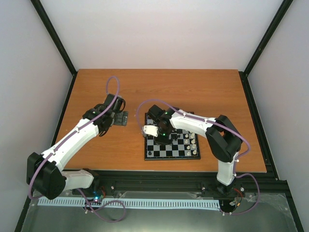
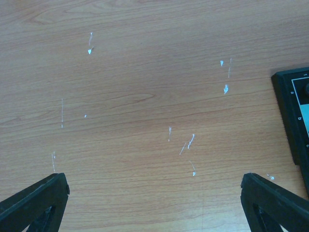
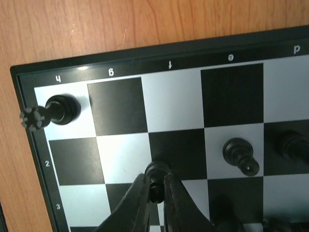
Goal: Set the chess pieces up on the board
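The board (image 1: 166, 153) lies at mid-table, and its corner (image 3: 145, 54) fills the right wrist view. My right gripper (image 3: 155, 177) is shut on a small black pawn (image 3: 157, 170) whose base rests on a dark square in the second row. A black rook (image 3: 62, 109) stands on the corner square. Another black pawn (image 3: 238, 153) stands one square right of the held one. Cream pieces (image 1: 189, 140) line the board's right side. My left gripper (image 2: 154, 183) hangs open over bare wood left of the board (image 2: 293, 111), with nothing between its fingers (image 2: 36, 203).
More black pieces (image 3: 292, 147) crowd the right edge of the right wrist view. The wooden tabletop (image 1: 159, 92) has black frame rails along its sides and white walls behind. The left arm (image 1: 77, 137) stretches over the table's left half.
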{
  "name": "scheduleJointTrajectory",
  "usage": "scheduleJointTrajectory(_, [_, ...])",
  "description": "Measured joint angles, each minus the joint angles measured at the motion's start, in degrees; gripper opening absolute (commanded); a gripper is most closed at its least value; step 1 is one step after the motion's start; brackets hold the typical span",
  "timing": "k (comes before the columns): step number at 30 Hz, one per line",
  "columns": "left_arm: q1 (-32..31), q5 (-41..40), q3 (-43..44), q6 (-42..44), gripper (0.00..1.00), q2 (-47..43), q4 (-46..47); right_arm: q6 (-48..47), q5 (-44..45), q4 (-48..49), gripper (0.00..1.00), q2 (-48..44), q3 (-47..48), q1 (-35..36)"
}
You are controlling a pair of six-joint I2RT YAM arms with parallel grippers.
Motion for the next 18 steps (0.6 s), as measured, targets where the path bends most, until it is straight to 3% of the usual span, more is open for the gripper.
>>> scheduleJointTrajectory(18, [0.0, 0.7, 0.0, 0.0, 1.0, 0.0, 0.0, 0.9, 1.7, 1.5, 0.06, 1.5, 1.2, 1.6])
